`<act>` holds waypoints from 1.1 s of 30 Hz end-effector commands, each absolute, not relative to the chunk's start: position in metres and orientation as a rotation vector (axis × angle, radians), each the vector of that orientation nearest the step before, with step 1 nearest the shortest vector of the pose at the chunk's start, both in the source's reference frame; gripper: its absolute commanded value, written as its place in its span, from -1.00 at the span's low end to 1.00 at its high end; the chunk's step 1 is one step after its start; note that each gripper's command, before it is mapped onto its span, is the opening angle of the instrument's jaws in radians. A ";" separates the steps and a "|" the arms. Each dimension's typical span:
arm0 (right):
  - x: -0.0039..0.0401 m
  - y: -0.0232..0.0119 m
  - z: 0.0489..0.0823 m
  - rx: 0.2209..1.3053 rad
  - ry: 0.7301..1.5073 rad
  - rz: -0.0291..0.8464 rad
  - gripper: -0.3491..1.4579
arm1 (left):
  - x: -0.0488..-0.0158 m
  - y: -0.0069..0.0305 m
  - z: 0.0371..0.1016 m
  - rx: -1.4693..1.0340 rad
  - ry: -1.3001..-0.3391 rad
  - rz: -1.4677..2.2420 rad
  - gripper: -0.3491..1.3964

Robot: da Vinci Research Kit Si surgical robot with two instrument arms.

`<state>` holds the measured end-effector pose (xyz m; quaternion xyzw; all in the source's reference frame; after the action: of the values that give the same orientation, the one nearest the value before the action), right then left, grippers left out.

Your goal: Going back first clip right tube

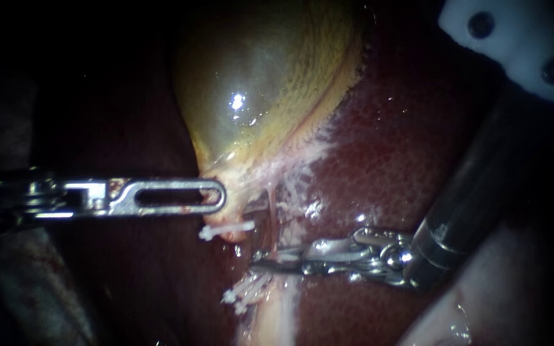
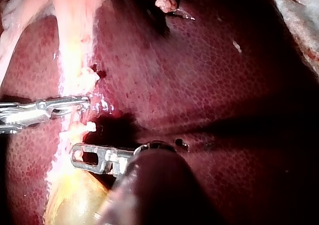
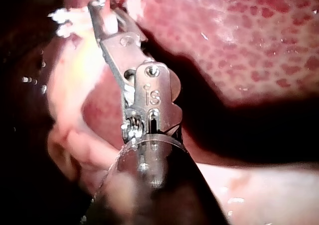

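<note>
Three close cameras
Endoscope faces the gallbladder; wrist cameras look along the left instrument and right instrument; all share the liver

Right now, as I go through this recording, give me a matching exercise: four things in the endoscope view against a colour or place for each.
Things:
1. gallbladder
2. liver
3. left instrument
4. right instrument

Descriptions:
A. tip at a pale tube
B. dark red, mottled
C. yellow-green, glossy
D. tip by the gallbladder's narrow end

Pairs: 1-C; 2-B; 3-D; 4-A
</note>
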<state>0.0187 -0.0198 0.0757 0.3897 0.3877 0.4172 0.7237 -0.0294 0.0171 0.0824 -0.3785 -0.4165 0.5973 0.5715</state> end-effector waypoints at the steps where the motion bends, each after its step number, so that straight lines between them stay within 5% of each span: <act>1: 0.0187 -0.0198 0.0756 0.860 0.856 0.920 -1.00 | -0.0294 0.0171 0.0824 -0.888 -0.977 1.401 -1.00; 11: 0.0187 -0.0198 0.0756 0.858 0.858 0.914 -1.00 | -0.0294 0.0171 0.0824 -0.888 -0.977 1.401 -1.00; 19: 0.0186 -0.0193 0.0752 0.826 0.875 0.852 -0.42 | -0.0295 0.0171 0.0824 -0.888 -0.977 1.401 -1.00; 33: 0.0184 -0.0182 0.0747 0.750 0.948 0.711 -0.19 | -0.0295 0.0171 0.0824 -0.888 -0.976 1.401 -1.00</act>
<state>0.0184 -0.0181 0.0746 0.3420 0.4397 0.3206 0.7661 -0.0295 0.0171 0.0824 -0.3786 -0.4164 0.5971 0.5716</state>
